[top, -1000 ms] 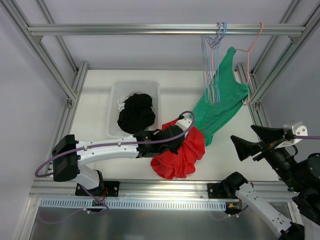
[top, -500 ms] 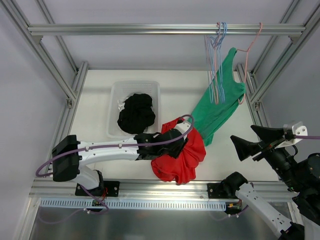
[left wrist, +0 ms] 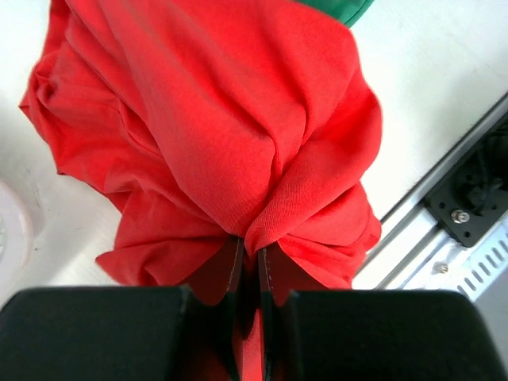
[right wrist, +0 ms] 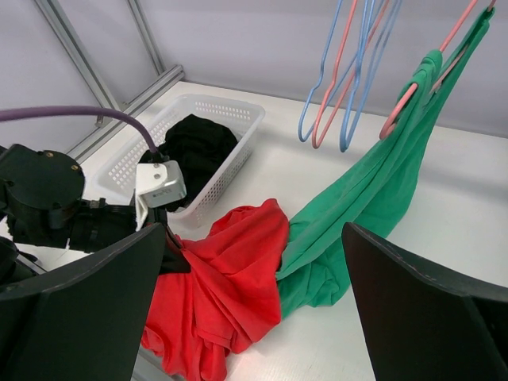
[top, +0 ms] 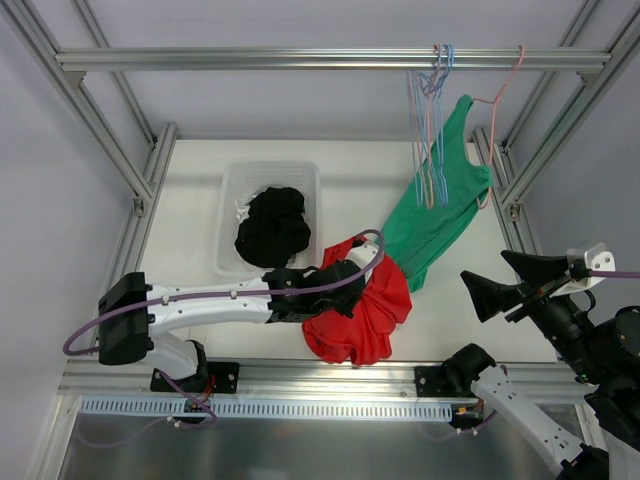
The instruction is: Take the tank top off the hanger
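Left wrist: left end effector (left wrist: pixel 248 252) clamped tight on red garment (left wrist: pixel 222 119) fold.

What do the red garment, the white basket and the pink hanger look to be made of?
Red garment: soft matte knit fabric, probably cotton jersey; a fine weave and loose folds show.
White basket: rigid plastic, slightly glossy, with moulded lattice walls.
Pink hanger: thin and smooth, likely plastic or coated wire; I cannot tell which.

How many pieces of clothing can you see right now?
3: a red garment on the table, pinched by the left gripper; a green tank top hanging from the pink hanger; a black garment in the white basket, which may hide more.
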Robot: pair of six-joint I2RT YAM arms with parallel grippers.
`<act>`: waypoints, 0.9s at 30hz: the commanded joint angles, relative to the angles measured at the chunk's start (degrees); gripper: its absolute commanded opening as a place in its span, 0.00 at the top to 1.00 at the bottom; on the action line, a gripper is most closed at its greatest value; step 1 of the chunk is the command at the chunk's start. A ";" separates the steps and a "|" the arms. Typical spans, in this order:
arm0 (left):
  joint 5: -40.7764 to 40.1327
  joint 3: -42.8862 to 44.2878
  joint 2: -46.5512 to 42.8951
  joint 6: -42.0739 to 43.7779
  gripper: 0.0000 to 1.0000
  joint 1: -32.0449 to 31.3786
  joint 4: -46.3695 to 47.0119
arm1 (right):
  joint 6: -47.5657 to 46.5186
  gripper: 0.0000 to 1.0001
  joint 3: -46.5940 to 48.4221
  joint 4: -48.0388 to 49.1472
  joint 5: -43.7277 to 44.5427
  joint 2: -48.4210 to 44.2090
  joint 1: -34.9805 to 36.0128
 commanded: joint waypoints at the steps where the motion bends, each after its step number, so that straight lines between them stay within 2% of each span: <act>1: -4.32 0.43 -8.22 0.78 1.00 -0.88 1.15 | 0.37 0.01 0.20 3.02 -0.14 0.82 0.31; 6: -8.89 4.28 -15.27 3.60 1.00 -0.88 -1.82 | 0.28 0.01 -0.06 3.11 0.74 0.91 0.31; 10: -15.81 9.64 -18.09 8.77 1.00 -0.88 -4.47 | 0.19 0.00 -0.33 3.81 0.74 1.08 0.31; 16: -26.11 22.73 -15.64 17.46 1.00 0.69 -6.32 | -0.07 0.01 0.02 5.04 0.92 2.05 0.31; 17: -27.78 27.88 -14.76 18.62 1.00 1.66 -6.67 | -0.16 0.00 0.11 5.48 0.92 2.22 0.31; 21: -25.42 40.39 -10.19 22.75 1.00 8.16 -7.99 | -0.34 0.01 0.81 6.27 0.39 3.54 0.31; 22: -24.98 44.77 -9.31 24.41 1.00 11.39 -8.77 | -0.43 0.00 0.99 6.36 0.48 3.72 0.22; 25: -22.35 51.55 -6.58 24.96 1.00 17.20 -10.80 | -0.69 0.00 1.34 6.80 0.48 4.60 0.39; 27: -20.86 52.98 -5.88 24.52 1.00 19.50 -12.03 | -0.95 0.01 1.69 6.98 0.74 5.30 0.31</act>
